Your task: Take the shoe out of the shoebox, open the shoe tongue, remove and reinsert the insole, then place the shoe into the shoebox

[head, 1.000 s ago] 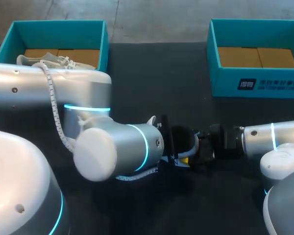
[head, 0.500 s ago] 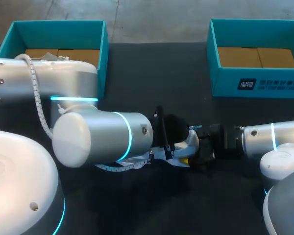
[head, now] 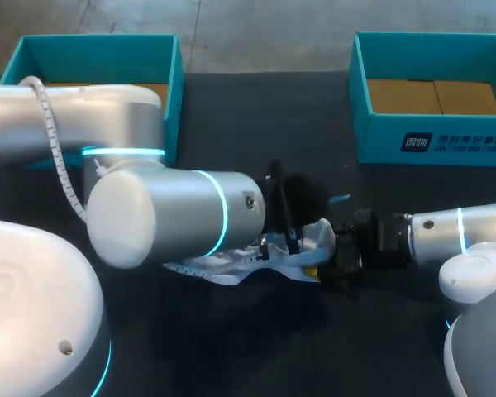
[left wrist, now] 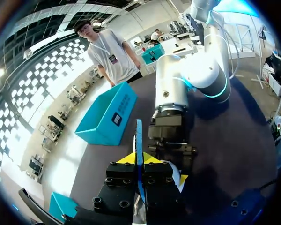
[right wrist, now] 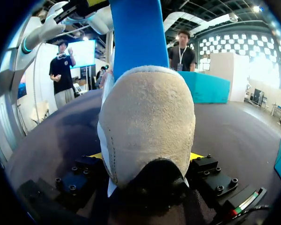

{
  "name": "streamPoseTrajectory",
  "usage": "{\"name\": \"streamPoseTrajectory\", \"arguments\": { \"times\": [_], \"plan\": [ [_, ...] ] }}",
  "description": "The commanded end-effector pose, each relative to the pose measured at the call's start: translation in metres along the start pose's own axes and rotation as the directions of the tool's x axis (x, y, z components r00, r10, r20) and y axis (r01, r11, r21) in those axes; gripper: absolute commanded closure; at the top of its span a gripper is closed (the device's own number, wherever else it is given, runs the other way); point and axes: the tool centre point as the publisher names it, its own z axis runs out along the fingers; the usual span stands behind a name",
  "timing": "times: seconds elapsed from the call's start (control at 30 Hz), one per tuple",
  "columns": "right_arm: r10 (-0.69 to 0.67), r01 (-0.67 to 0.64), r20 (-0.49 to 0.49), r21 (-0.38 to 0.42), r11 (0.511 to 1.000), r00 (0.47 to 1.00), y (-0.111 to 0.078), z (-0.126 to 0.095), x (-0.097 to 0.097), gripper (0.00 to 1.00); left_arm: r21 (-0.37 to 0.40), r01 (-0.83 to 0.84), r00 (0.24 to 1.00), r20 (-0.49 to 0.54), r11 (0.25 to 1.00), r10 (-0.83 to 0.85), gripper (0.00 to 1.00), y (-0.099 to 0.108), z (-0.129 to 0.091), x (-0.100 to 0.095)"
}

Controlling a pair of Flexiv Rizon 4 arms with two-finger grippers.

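A white shoe lies on the dark table in the middle, its suede heel toward my right arm. My right gripper is shut on that heel, with one yellow-tipped finger on each side of it. My left gripper, coming in over the shoe, is shut on the thin blue insole. The insole stands up out of the shoe's opening; only its blue tip shows in the head view. My left arm's wrist hides most of the shoe's front.
A teal shoebox stands at the back left, partly behind my left arm. A second teal shoebox with a cardboard floor stands at the back right. Bare dark table lies between them and along the front.
My left arm has swung and lifted its wrist, drawing the blue insole up out of the shoe; more of the white shoe shows under it. The right arm has kept still.
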Motion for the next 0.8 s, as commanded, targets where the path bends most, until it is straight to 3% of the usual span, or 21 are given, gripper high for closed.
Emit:
{"name": "streamPoseTrajectory", "arguments": {
  "times": [0.03,0.37,0.8],
  "plan": [
    [0.0,0.0,0.001,0.004,1.0,1.0,0.0,0.0,0.001,1.0,-0.031,0.013,0.999,-0.03,0.999,-0.014,1.0,-0.013,-0.005,-0.011],
    [0.0,0.0,0.001,0.004,1.0,1.0,0.0,0.0,0.001,1.0,-0.073,0.039,0.994,-0.104,0.997,-0.047,1.0,-0.026,-0.003,-0.041],
    [0.0,0.0,0.001,0.004,1.0,1.0,0.0,0.0,0.001,1.0,-0.099,0.042,0.985,-0.165,0.994,-0.059,1.0,-0.041,-0.012,-0.053]
  ]
}}
